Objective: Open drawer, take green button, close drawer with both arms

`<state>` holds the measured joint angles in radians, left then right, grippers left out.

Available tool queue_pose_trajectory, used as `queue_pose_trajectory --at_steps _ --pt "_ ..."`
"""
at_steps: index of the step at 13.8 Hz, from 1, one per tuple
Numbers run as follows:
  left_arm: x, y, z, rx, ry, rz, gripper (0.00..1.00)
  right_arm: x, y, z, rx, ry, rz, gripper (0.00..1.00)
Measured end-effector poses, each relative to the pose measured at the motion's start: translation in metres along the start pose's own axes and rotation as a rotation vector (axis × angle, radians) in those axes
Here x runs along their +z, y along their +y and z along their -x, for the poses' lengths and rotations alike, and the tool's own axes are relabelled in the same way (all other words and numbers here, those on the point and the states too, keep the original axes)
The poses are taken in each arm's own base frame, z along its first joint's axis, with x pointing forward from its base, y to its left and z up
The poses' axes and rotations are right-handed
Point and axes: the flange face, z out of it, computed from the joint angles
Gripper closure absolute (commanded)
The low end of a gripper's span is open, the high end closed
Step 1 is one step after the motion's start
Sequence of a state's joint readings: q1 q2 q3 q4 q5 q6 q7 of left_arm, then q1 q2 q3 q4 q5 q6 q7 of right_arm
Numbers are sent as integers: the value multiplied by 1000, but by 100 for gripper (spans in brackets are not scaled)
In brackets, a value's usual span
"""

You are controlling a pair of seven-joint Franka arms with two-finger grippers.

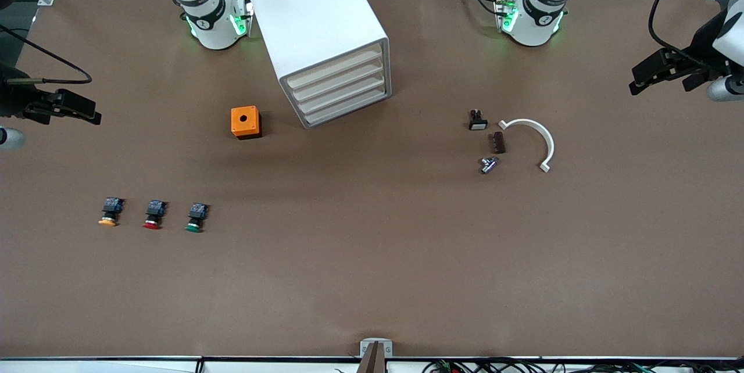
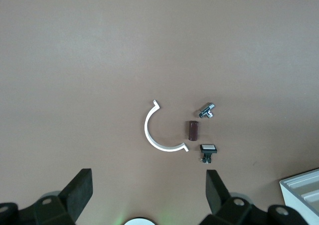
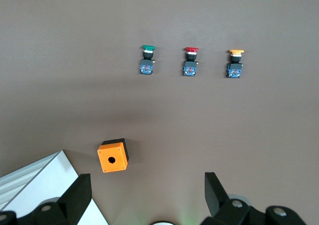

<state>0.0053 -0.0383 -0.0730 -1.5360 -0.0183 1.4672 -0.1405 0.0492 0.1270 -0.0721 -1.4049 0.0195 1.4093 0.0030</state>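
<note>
The white cabinet [image 1: 317, 24] stands between the two arm bases, and its four pale-fronted drawers [image 1: 340, 87] are all shut. The green-capped button [image 1: 196, 219] [image 3: 147, 59] lies on the table nearer the front camera, toward the right arm's end, last in a row of three. My right gripper [image 1: 90, 111] [image 3: 147, 181] hangs open and empty high over the table's edge at that end. At the left arm's end, my left gripper [image 1: 636, 79] [image 2: 148, 177] is also high, open and empty. Neither gripper touches anything.
A red-capped button [image 1: 154, 214] and an orange-yellow-capped one [image 1: 110, 212] lie beside the green one. An orange box [image 1: 246, 122] sits next to the cabinet. Toward the left arm's end lie a white arc [image 1: 549, 142], a brown block [image 1: 497, 142], a metal part [image 1: 488, 164] and a white-capped switch [image 1: 477, 120].
</note>
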Motion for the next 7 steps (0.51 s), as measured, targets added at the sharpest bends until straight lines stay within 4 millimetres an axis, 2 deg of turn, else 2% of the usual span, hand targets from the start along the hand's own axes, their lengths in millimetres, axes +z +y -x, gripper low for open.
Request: queue_pose_trajectory --at_steps 7 --pt "0 6 1 13 -3 -7 0 0 0 0 0 1 0 0"
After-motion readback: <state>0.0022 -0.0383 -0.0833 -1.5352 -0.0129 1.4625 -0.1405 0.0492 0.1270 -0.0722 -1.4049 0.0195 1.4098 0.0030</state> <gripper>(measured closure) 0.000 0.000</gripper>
